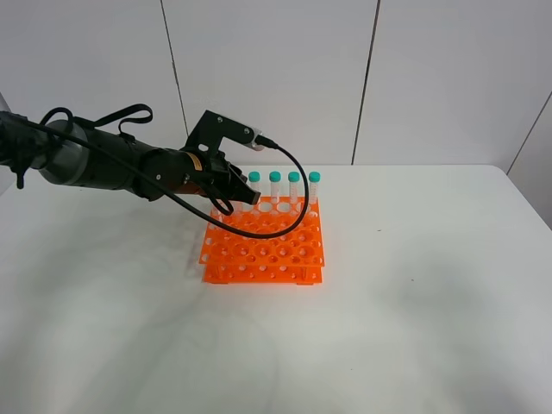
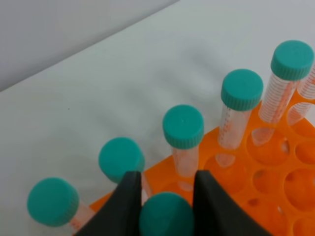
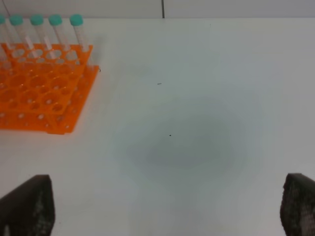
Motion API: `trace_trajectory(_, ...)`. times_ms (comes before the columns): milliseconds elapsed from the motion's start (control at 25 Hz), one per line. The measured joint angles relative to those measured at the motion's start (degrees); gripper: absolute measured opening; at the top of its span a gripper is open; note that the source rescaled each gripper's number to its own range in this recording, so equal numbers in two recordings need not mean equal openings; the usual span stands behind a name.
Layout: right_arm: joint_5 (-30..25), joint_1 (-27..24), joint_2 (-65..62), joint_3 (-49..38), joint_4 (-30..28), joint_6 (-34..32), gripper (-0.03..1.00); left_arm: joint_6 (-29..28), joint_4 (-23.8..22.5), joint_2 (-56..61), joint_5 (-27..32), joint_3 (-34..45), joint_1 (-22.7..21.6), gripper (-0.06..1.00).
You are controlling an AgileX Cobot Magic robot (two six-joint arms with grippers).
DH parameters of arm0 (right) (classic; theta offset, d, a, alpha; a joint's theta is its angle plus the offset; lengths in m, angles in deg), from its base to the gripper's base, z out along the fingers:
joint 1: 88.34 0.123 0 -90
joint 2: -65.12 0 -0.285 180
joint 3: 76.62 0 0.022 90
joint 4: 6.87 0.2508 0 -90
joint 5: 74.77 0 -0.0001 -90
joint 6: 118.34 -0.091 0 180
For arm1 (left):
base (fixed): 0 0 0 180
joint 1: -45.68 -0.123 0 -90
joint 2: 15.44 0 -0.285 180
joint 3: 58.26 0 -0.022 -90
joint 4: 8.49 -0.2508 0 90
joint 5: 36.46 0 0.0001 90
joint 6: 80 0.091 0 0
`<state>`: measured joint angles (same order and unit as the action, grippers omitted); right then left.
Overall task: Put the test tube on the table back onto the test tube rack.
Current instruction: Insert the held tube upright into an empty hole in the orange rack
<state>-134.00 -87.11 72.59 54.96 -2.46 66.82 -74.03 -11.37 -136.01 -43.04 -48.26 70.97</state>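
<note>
My left gripper (image 1: 244, 191) (image 2: 166, 178) is shut on the teal cap of the test tube (image 2: 166, 215), held upright over the back-left part of the orange test tube rack (image 1: 263, 250) (image 2: 275, 182). The tube's lower part is hidden, so I cannot tell whether it sits in a hole. Several other teal-capped tubes (image 1: 294, 178) (image 2: 183, 127) stand in the rack's back row just beyond it. My right gripper (image 3: 167, 206) is open and empty above the bare white table (image 3: 197, 123), well away from the rack (image 3: 39, 93). It does not show in the exterior high view.
The rack stands near the middle of the table (image 1: 414, 302), towards the back. A grey panelled wall (image 1: 276, 69) rises behind the table's far edge. The left arm's black cable (image 1: 297, 203) loops over the back row of tubes.
</note>
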Motion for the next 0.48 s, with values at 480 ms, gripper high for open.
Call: trace_trajectory(480, 0.00, 0.00, 0.00, 0.00, 0.00, 0.00, 1.00, 0.00, 0.12, -2.27, -1.15, 0.00, 0.00, 0.00)
